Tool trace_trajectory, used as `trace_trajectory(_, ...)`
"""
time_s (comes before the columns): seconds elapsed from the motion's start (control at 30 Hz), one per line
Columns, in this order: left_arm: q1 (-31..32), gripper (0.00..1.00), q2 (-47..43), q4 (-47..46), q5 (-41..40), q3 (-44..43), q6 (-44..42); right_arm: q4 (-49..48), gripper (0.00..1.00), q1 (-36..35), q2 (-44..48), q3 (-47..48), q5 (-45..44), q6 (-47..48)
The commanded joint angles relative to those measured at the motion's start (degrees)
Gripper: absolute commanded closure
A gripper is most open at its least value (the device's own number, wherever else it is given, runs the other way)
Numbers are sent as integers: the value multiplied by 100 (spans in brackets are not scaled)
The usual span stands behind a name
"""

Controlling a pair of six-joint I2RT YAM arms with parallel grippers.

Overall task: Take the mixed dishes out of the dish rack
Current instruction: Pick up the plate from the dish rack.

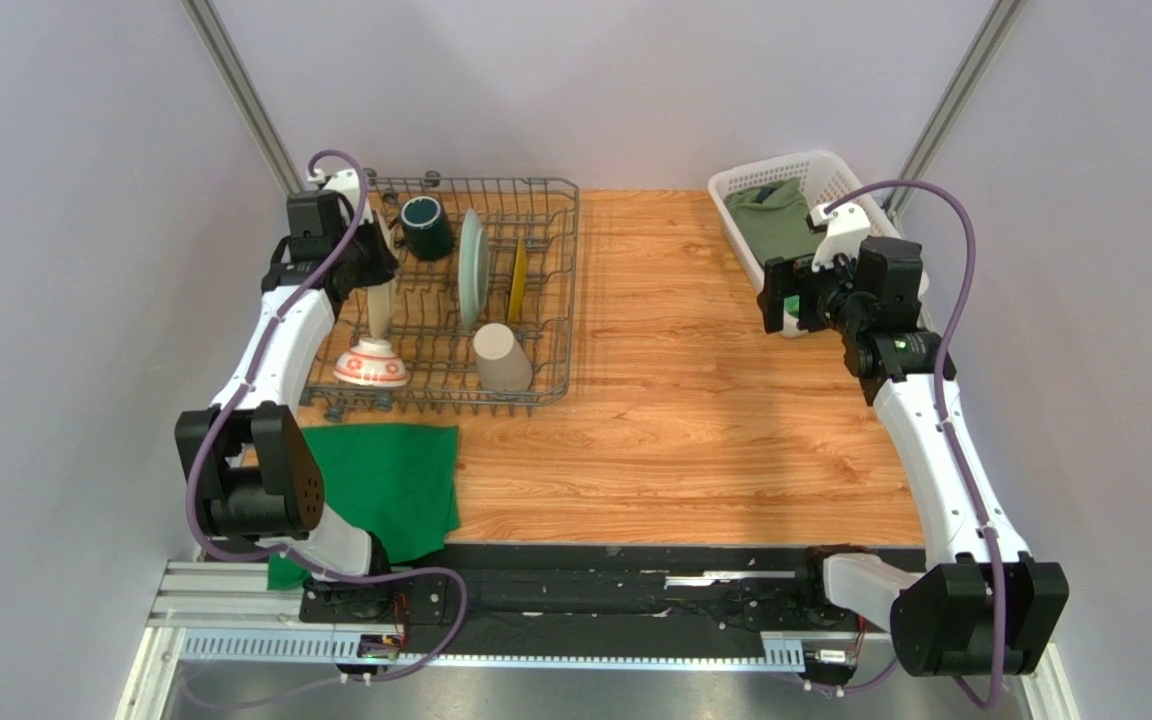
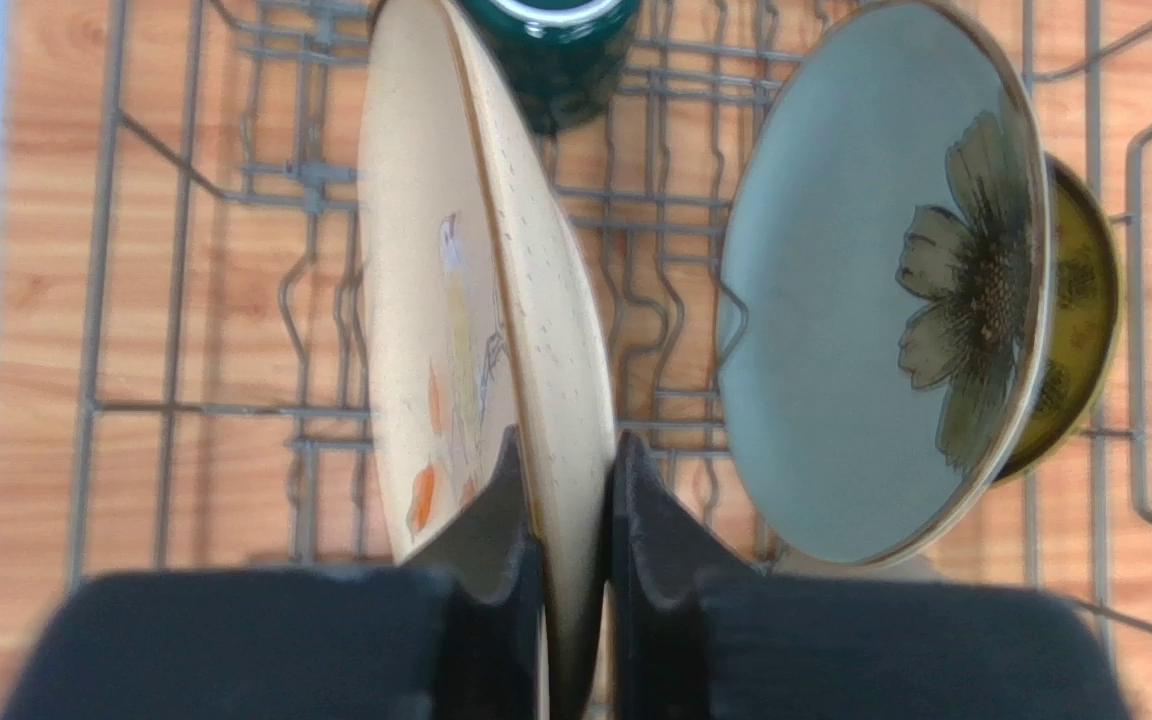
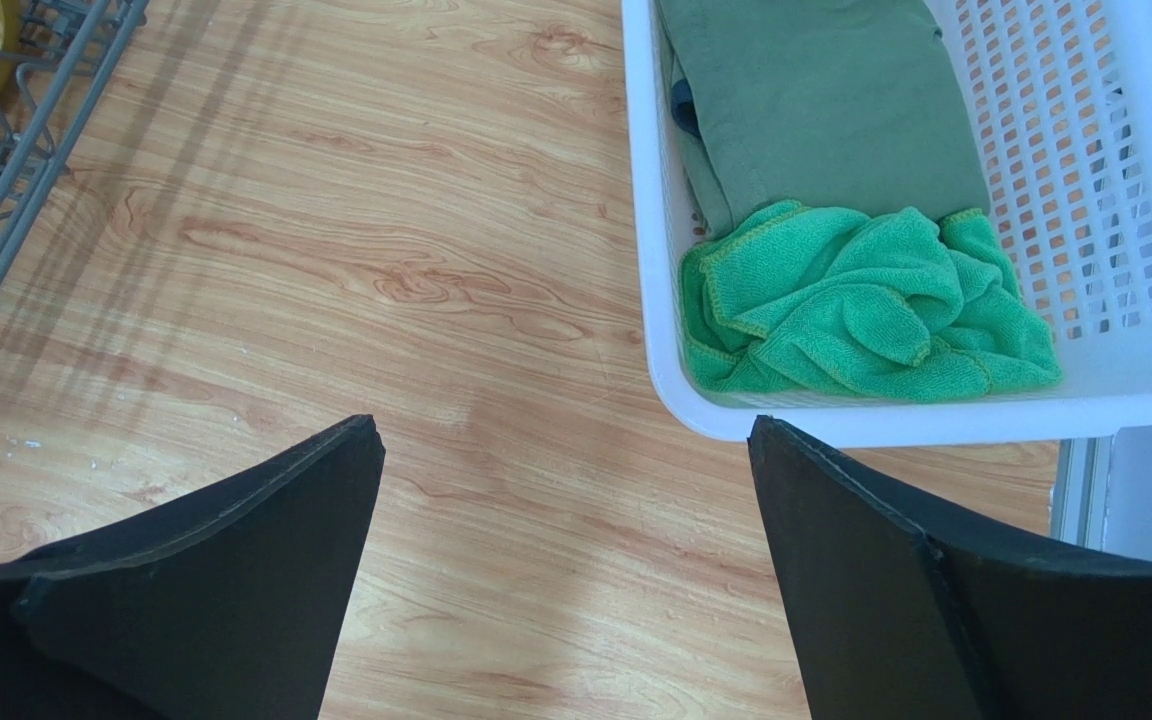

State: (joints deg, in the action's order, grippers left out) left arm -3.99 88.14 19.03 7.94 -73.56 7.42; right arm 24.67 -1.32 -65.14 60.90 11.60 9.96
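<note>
Pinching the near rim of the cream plate [image 2: 462, 255], the left gripper [image 2: 567, 450] has one finger on the painted inner face and the other on the speckled outer face, both apparently pressed against it. The plate stands on edge among the tines at the left side of the dish rack [image 1: 567, 300], so the step in hand looks like the grasp for taking this first piece out.

All six dishes are in the rack. The pale teal plate [image 2: 838, 300] stands upright just right of the cream plate with the yellow patterned plate [image 2: 1086, 300] close behind it. The dark green mug [image 2: 560, 45] lies at the far end, and the beige handleless cup [image 1: 503, 357] and the small red-and-white patterned bowl [image 1: 372, 365] sit at the near end.

The next move probably calls for a straight lift up out of the tines, keeping the cream plate clear of the teal plate, and then a carry to open bench [image 1: 717, 405].

The right gripper [image 3: 564, 435] hangs spread wide and holding nothing over bare wood, just beside the white basket [image 3: 898, 413] of green cloths [image 3: 853, 300].

No brand, label or writing can be read. The cream plate carries only orange, yellow and bluish-purple painted marks, and the teal plate a dark flower.
</note>
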Motion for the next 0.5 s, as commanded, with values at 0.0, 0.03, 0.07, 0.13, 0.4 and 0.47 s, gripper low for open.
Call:
trace_trajectory(0.0,-67,100,-552,-487,233,-563,207,-85,1,-8,11,106,1,77)
trace_trajectory(0.03,-67,100,-604,-505,312,-641,207,-76,1,-8,2,106,1,77)
trace_trajectory(0.07,-67,100,-631,-523,339,-677,198,-76,1,0,2,106,1,77)
trace_trajectory(0.13,-58,100,-684,-531,409,-782,190,-76,1,-8,-16,115,1,85)
trace_trajectory(0.4,-67,100,-842,-523,585,-1046,-30,-58,1,-8,-25,115,1,94)
trace_trajectory(0.47,-58,100,-877,-540,682,-1108,-83,-58,1,-8,-25,115,9,94)
